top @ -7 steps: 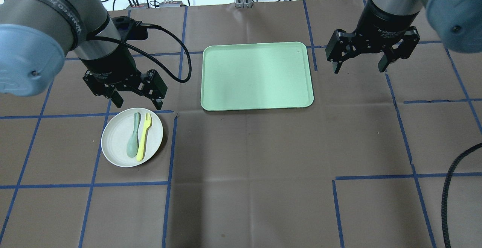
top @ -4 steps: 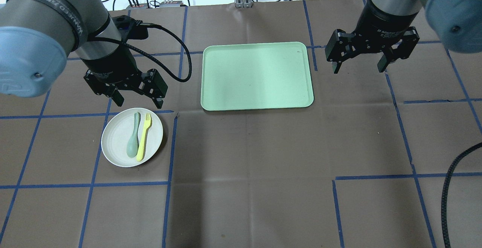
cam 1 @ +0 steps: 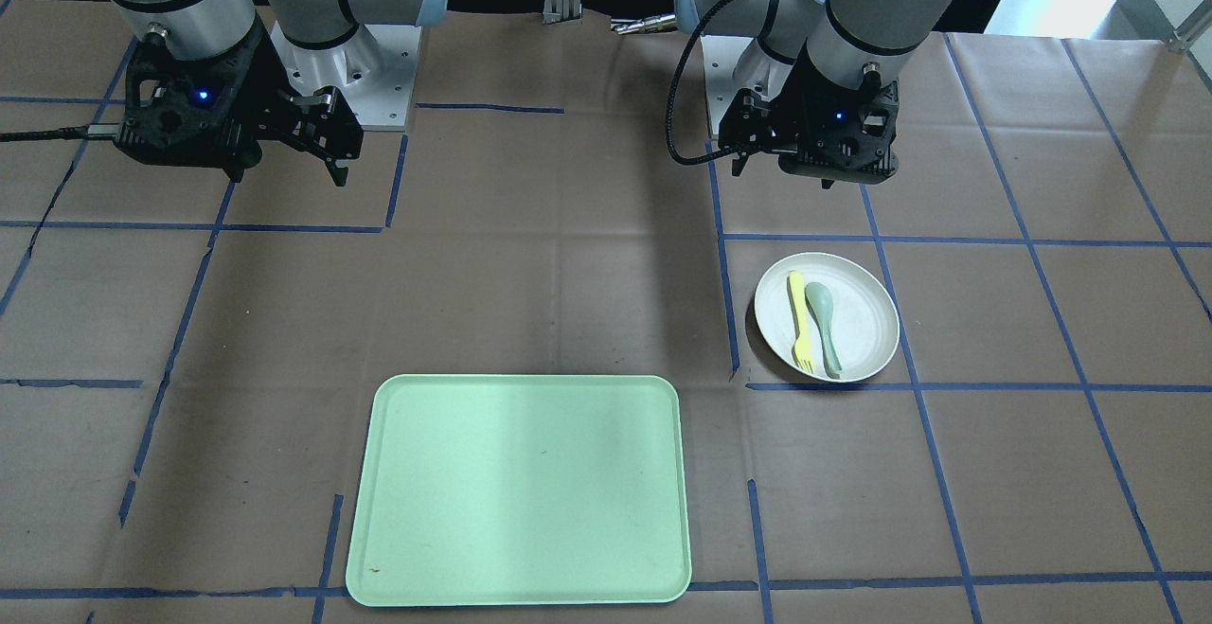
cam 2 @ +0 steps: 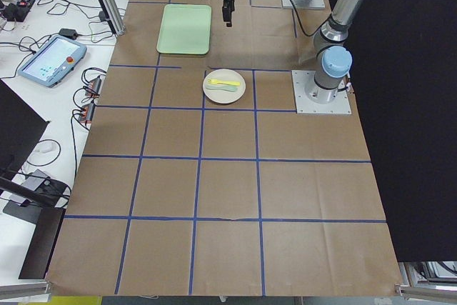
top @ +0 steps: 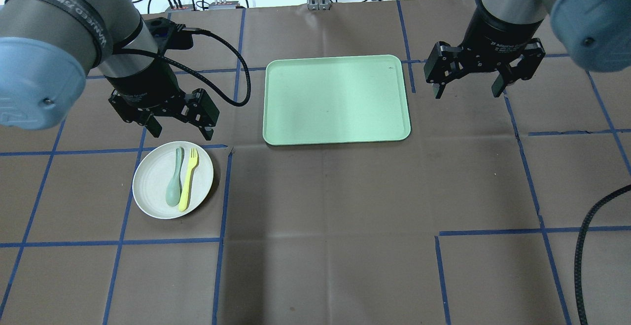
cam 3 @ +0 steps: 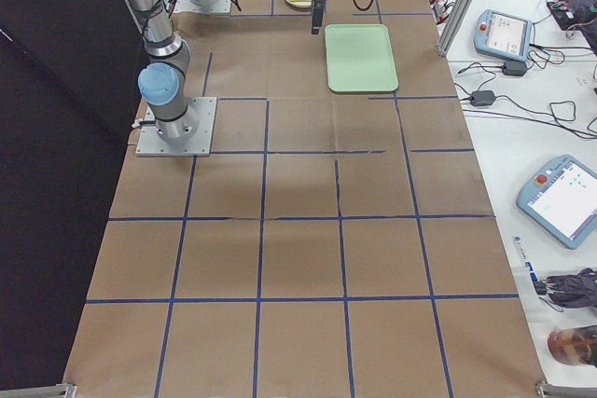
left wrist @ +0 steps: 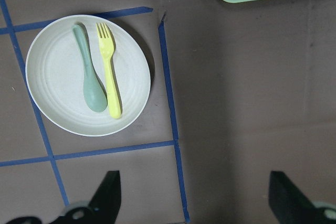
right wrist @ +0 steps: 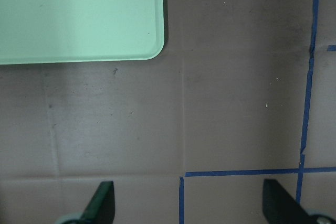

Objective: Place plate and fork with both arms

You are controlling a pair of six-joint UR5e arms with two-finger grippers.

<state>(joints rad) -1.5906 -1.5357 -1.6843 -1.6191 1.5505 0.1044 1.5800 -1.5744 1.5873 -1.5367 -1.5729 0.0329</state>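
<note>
1. Front-facing view: the plate (cam 1: 866,326) lies flat on the brown table (cam 1: 568,274) at the view's right, well apart from the pale-green tray (cam 1: 519,490) near the bottom edge. The fork (cam 1: 801,321) and a grey-green spoon (cam 1: 826,330) lie side by side in the plate. The left gripper (cam 1: 784,169) hangs raised, apart from the plate on the robot's side of it. The right gripper (cam 1: 284,169) hangs over the table at the view's left.
2. Overhead view: on both grippers we see the 2 fingers spread wide, with nothing between them. The left gripper shows just past the plate's far rim and clear of it. The right gripper shows beside the tray's far right corner, off the tray. The fork's tines point away from the robot, and the spoon's bowl lies toward it.
3. Left side view: the plate with fork and spoon sits near the near arm's base, and the tray is beyond it. The fingers are too small to read here.
4. Right side view: the tray is plain to see. The plate is far off and partly hidden behind a gripper, so we cannot read the fingers.
5. Left wrist view: the plate is at upper left, framed by blue tape (left wrist: 168,77), with the fork right of the spoon. A tray corner shows at the top. We see 2 dark fingertips far apart at the bottom edge.
6. Right wrist view: a tray corner shows at upper left, with table and tape below. The fingertips sit wide apart at the bottom corners.
</note>
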